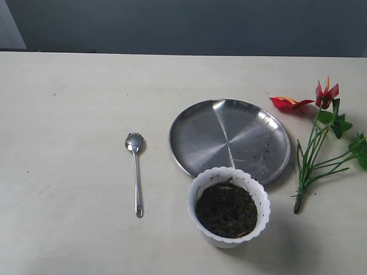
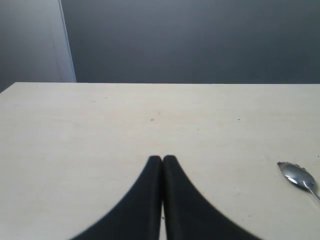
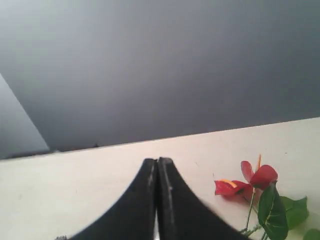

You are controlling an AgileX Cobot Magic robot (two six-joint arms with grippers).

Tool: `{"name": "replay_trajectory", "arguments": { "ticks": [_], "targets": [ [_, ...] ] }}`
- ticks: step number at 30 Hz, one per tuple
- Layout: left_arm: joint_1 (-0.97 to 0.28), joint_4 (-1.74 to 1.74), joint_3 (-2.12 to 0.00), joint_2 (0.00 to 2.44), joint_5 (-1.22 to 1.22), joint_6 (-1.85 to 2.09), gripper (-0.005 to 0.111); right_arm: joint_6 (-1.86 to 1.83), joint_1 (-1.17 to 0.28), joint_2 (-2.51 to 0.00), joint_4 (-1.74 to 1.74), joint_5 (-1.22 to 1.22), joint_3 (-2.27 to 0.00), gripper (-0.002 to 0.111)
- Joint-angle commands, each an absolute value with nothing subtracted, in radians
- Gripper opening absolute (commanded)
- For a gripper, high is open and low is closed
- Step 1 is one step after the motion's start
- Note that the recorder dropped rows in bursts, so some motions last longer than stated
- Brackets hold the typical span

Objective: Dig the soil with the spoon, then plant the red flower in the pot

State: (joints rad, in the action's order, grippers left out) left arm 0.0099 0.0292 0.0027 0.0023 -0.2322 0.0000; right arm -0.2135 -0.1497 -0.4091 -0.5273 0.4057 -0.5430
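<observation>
A slim steel spoon (image 1: pixel 136 172) lies on the table left of centre, bowl toward the back. The white scalloped pot (image 1: pixel 229 206) stands near the front, filled with dark soil (image 1: pixel 226 210). The red flower (image 1: pixel 318 137) lies flat at the right, blooms toward the back. Neither gripper shows in the exterior view. My left gripper (image 2: pixel 162 159) is shut and empty above bare table, and the spoon's bowl (image 2: pixel 298 175) sits off to its side. My right gripper (image 3: pixel 157 161) is also shut and empty, with the red flower (image 3: pixel 250 181) lying beside it.
A large round steel plate (image 1: pixel 229 137) lies just behind the pot, between the spoon and the flower. The pale table (image 1: pixel 69 114) ends at a dark grey wall along the back.
</observation>
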Motion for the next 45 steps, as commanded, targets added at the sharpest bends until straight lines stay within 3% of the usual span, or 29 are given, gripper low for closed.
{"name": "replay_trajectory", "arguments": {
  "ticks": [1,7,14,21,24,28,45],
  "targets": [
    [0.007,0.037,0.0,0.0,-0.232,0.0,0.0,-0.328,-0.152,-0.734,-0.524,0.663,-0.802,-0.001],
    [0.007,0.037,0.0,0.0,-0.232,0.0,0.0,-0.374,-0.304,-1.114,-0.523,0.83,-1.063,-0.001],
    [0.007,0.035,0.0,0.0,-0.231,0.0,0.0,-0.255,-0.652,-1.476,-0.374,0.817,-1.221,-0.001],
    [0.007,0.035,0.0,0.0,-0.231,0.0,0.0,-0.165,-0.869,-1.802,-0.296,0.755,-1.408,0.0],
    [0.007,0.035,0.0,0.0,-0.231,0.0,0.0,-0.165,-0.902,-1.905,-0.285,0.774,-1.509,0.015],
    [0.007,0.035,0.0,0.0,-0.231,0.0,0.0,-0.157,-0.909,-2.009,-0.281,0.826,-1.635,0.051],
    [0.007,0.035,0.0,0.0,-0.231,0.0,0.0,-0.122,-0.912,-2.271,-0.264,0.873,-1.703,0.049]
  ]
}}
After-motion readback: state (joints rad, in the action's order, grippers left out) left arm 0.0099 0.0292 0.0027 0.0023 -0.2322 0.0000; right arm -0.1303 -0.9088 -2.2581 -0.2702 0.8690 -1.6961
